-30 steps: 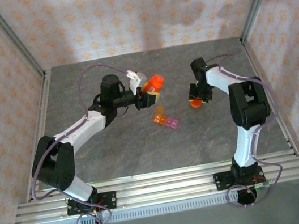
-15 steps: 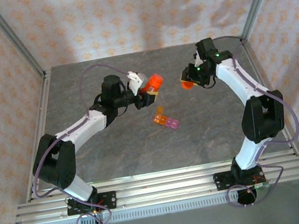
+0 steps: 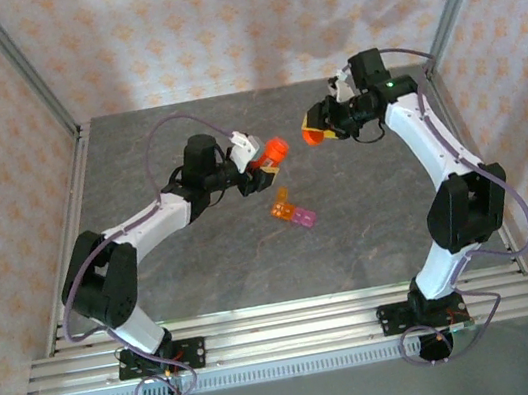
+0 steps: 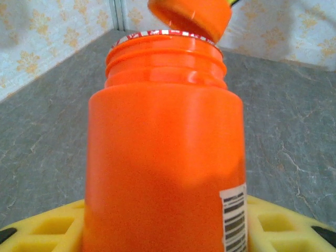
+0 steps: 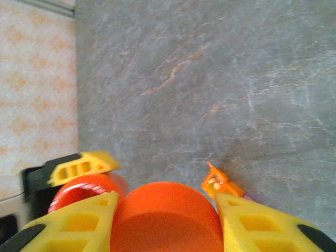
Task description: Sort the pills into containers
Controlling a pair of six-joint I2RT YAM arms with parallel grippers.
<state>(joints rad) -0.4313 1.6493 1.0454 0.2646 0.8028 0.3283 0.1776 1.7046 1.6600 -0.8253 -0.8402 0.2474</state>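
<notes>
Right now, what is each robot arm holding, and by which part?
Left end effector: the orange bottle, by its lower body. Right end effector: the orange cap, by its sides.

Overhead, two close wrists; bottle shared

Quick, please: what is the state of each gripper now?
Left gripper: closed, holding the bottle.
Right gripper: closed, holding the cap.
</notes>
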